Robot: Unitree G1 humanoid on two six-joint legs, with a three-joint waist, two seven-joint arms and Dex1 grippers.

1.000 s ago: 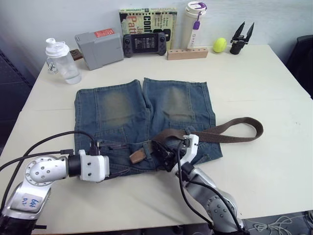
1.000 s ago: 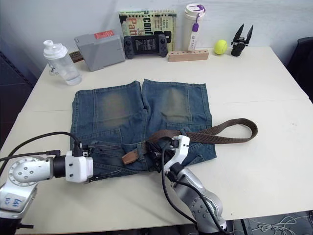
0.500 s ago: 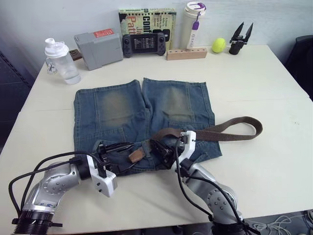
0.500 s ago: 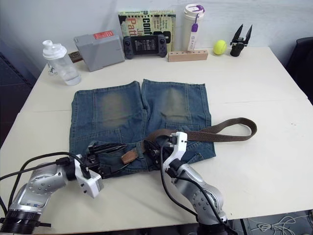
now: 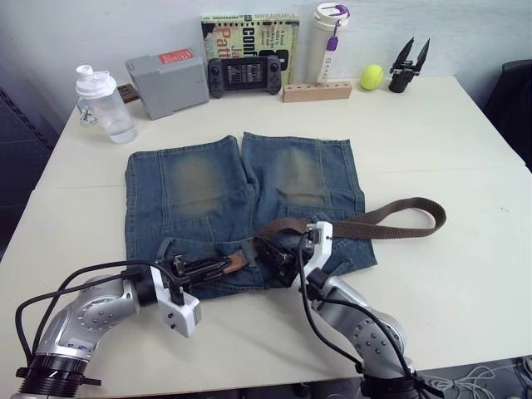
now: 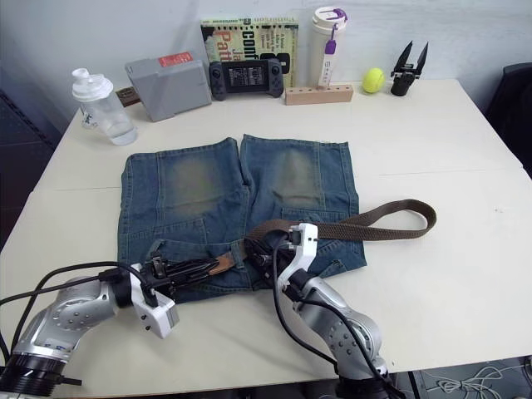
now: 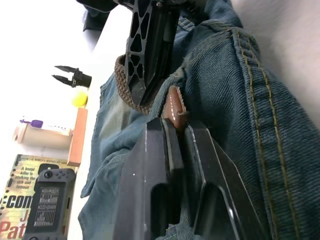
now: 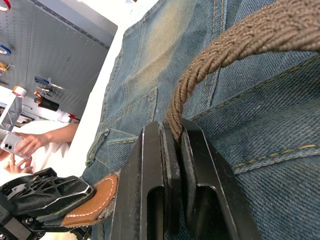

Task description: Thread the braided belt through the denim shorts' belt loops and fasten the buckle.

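Observation:
The denim shorts point(image 5: 208, 183) lie flat on the table with the waistband toward me. The braided belt point(image 5: 391, 218) curves from the right of the shorts back to the waistband. Its brown leather tip point(image 5: 238, 261) pokes out from under a belt loop point(image 7: 176, 79). My left gripper point(image 5: 223, 265) is shut on that tip point(image 7: 175, 107). Just right of it, my right gripper point(image 5: 278, 253) is shut on the braided part point(image 8: 176, 117). The buckle is hidden.
Along the back edge stand a clear bottle point(image 5: 104, 104), a grey box point(image 5: 169, 81), a game controller point(image 5: 247, 75), a book point(image 5: 249, 33), a white tumbler point(image 5: 330, 41), a wooden block point(image 5: 317, 91), a yellow ball point(image 5: 371, 76) and a black tool point(image 5: 409, 65). A person's hand point(image 8: 25, 142) holds a phone.
My left gripper, open beside the leather tip before, has closed on it. The left arm was already nearly in place a second ago. The right gripper has kept its grip.

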